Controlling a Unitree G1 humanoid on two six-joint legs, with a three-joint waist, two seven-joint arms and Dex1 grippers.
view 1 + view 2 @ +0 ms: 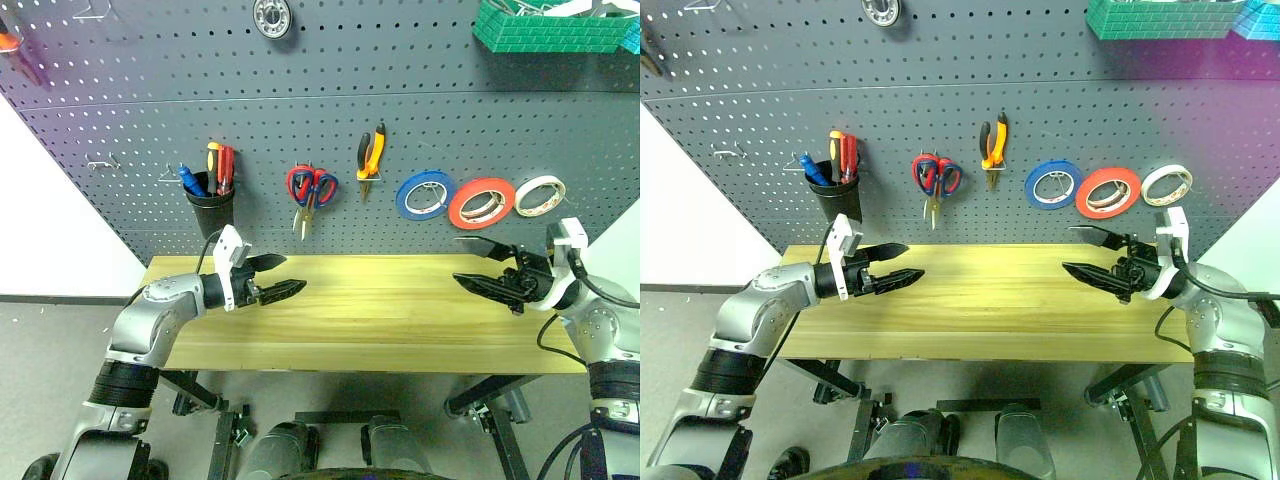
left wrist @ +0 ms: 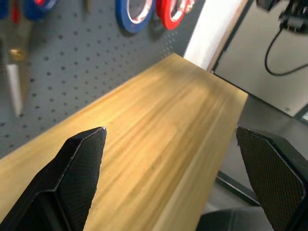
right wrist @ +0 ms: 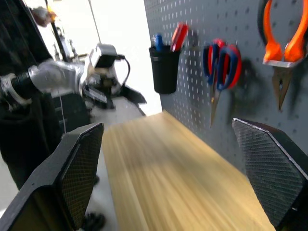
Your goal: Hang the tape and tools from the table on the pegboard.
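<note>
The red tape (image 1: 482, 203) hangs on the grey pegboard (image 1: 130, 110), between a blue roll and a white roll. Orange-and-black pliers (image 1: 370, 152) hang left of the rolls. Further left, scissors (image 1: 311, 187) with red and blue handle loops hang from a hook. A red-handled screwdriver (image 1: 226, 166) stands in a black cup (image 1: 211, 208) on the board. My left gripper (image 1: 294, 272) is open over the left part of the wooden table (image 1: 380, 320), holding nothing. My right gripper (image 1: 456, 259) is open over the right part, also holding nothing. Both point inward, toward each other.
The blue tape roll (image 1: 425, 195) and the white roll (image 1: 540, 196) flank the red one. A yellow-and-black screwdriver (image 1: 213, 155) shares the cup. A green basket (image 1: 550, 30) and a round metal part (image 1: 271, 15) sit high on the board.
</note>
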